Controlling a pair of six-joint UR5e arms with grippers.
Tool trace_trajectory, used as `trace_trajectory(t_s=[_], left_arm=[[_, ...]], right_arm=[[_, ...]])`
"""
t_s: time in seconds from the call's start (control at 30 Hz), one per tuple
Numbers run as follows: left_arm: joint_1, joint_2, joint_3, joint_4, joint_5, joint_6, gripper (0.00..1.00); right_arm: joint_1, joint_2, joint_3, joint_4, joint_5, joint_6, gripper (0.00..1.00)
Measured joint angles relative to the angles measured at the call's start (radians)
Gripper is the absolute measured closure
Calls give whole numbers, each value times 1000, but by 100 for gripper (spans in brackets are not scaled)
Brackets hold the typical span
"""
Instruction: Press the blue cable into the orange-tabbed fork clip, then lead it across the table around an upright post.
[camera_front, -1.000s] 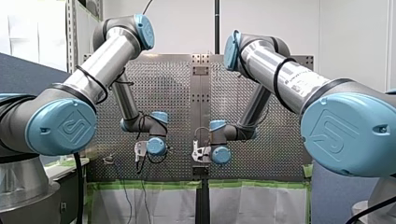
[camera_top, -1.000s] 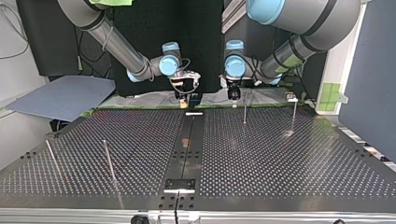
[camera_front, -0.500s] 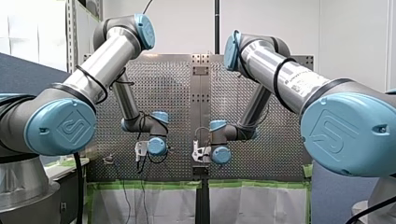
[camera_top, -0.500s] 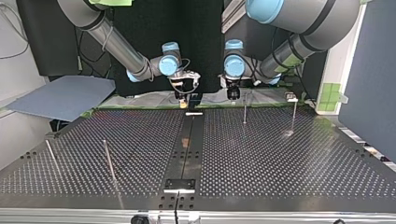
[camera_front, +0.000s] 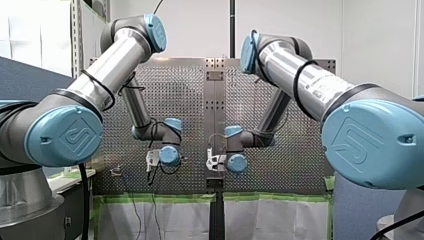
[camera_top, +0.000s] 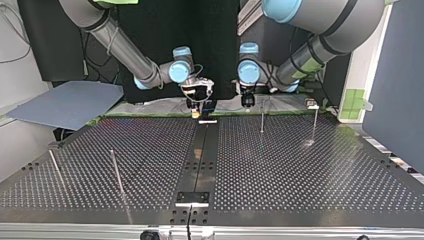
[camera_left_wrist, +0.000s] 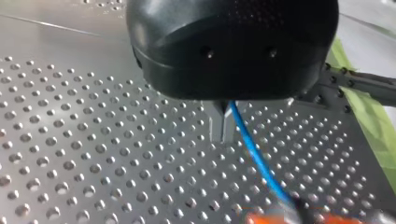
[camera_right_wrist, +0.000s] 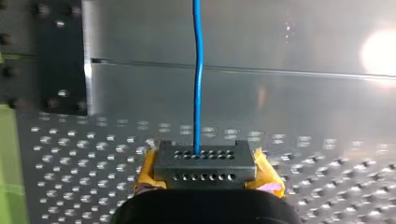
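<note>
Near the surface's (camera_left_wrist: 70, 154) edge, left gripper (camera_left_wrist: 222, 135) and right gripper (camera_right_wrist: 198, 155) pinch the blue cable (camera_left_wrist: 254, 163) (fingers closed); misaligned lowering could miss the orange-tabbed fork clip (camera_left_wrist: 268, 218).

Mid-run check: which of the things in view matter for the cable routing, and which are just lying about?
Job: blue cable, gripped by my right gripper and my left gripper; orange-tabbed clip, blurred; upright posts on the perforated table.
Lying about: blue-grey sheet beside the table; green tape squares at the top view's right.
</note>
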Motion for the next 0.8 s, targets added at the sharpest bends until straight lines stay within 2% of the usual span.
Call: trace_trajectory(t_s=[0.1, 0.23, 0.37, 0.57, 0.8], left_arm=[[-12, 16, 16, -28, -1, 18, 100], [-27, 48, 23, -65, -2, 24, 100], [-40, 83, 24, -101, -10, 5, 100], [-45, 139, 26, -157, -46, -42, 100], [-60, 208, 27, -197, -66, -38, 100]], right_arm=[[0, -23, 0, 17, 0, -3, 100], [0, -58, 0, 48, 0, 1, 100], [1, -98, -1, 86, 1, 7, 100], [5, -150, -1, 115, -1, 17, 100], [5, -214, -1, 154, -1, 17, 100]])
